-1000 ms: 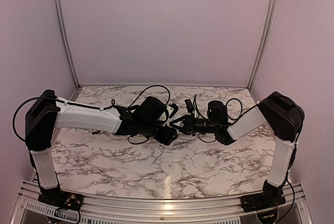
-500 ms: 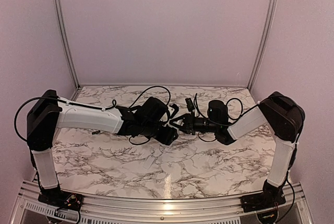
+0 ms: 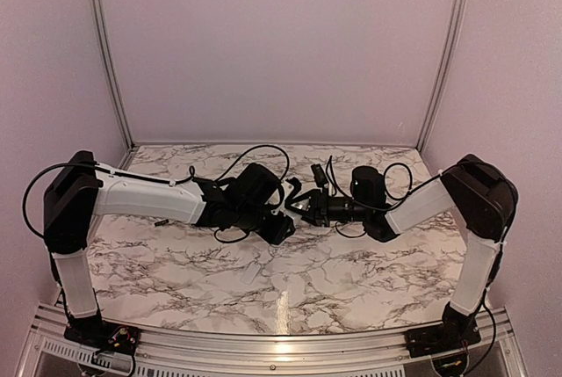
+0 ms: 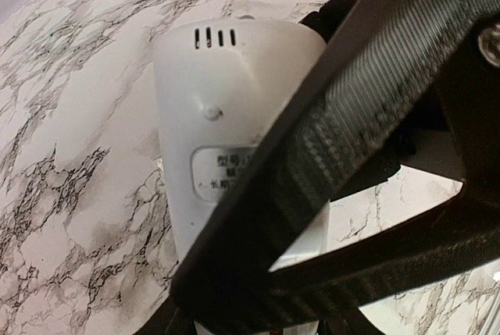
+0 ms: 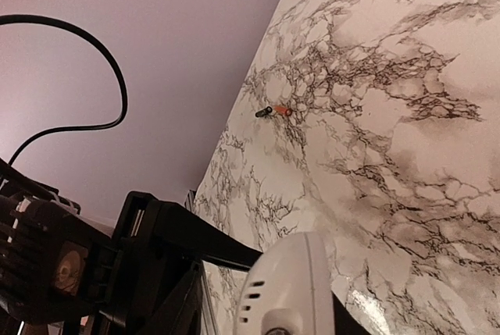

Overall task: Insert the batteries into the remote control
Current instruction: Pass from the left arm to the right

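The remote control (image 4: 226,116) is a white slab with its back to the left wrist camera, showing vent slits and a label. It runs down into my left gripper (image 3: 283,219), which is shut on it. In the right wrist view one left finger (image 5: 211,245) rests against the side of the remote control (image 5: 293,296). My right gripper (image 3: 304,208) meets it head-on, and its black fingers (image 4: 351,101) cross the remote's back. Whether they press on it is hidden. One of the batteries (image 5: 273,111), orange-red with a dark end, lies on the marble far from both grippers.
The marble table (image 3: 351,280) is walled by pale panels at the back and on both sides. Black cables (image 3: 255,153) loop over both wrists near the middle. The two arms meet just above the table's centre.
The right gripper has edged right, away from the left gripper. The left arm has barely moved.
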{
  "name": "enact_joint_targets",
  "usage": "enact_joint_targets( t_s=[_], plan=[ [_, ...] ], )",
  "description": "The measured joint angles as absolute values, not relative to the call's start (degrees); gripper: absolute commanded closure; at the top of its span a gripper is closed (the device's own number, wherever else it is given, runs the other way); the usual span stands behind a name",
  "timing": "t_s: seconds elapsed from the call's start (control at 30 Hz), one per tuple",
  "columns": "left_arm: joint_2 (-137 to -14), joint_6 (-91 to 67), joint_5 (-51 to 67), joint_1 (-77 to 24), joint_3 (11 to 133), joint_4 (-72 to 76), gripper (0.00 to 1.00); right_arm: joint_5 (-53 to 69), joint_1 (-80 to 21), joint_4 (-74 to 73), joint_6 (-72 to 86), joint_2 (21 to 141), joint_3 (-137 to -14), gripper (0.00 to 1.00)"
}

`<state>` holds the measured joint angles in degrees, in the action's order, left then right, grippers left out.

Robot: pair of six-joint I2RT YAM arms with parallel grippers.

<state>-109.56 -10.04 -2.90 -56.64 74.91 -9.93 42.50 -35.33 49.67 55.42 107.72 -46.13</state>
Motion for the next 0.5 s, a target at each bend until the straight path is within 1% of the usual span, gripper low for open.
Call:
enact_joint_targets(
  t_s=[0.13, 0.2, 0.33, 0.4, 0.43, 0.47, 0.5],
  plan=[
    [-108.73, -6.09, -2.31, -56.58, 74.11, -11.03, 0.74, 44.34, -35.33, 48.42, 54.72, 107.55, -46.13, 0.66],
    [-108.53, -4.62, -1.98, -56.58, 73.97, -11.60, 0.74, 44.99, -35.33, 47.86, 54.28, 107.55, -46.13, 0.70],
    [-108.14, -2.20, -1.37, -56.58, 73.93, -12.75, 0.74, 45.93, -35.22, 46.41, 53.56, 107.55, -46.13, 0.80],
    [-107.92, -1.19, -1.10, -56.55, 73.91, -13.17, 0.73, 46.24, -35.22, 45.84, 53.06, 107.55, -46.13, 0.88],
    [-107.87, -0.89, -1.04, -56.51, 73.91, -13.32, 0.70, 46.39, -35.22, 45.80, 52.73, 107.55, -46.13, 0.93],
    [-107.85, -0.54, -0.86, -56.42, 73.91, -13.43, 0.64, 46.50, -35.22, 45.84, 52.71, 107.53, -46.13, 0.98],
    [-107.83, -0.27, -0.75, -56.36, 73.91, -13.45, 0.55, 46.41, -35.20, 45.63, 52.42, 107.44, -46.13, 1.00]
  ],
)
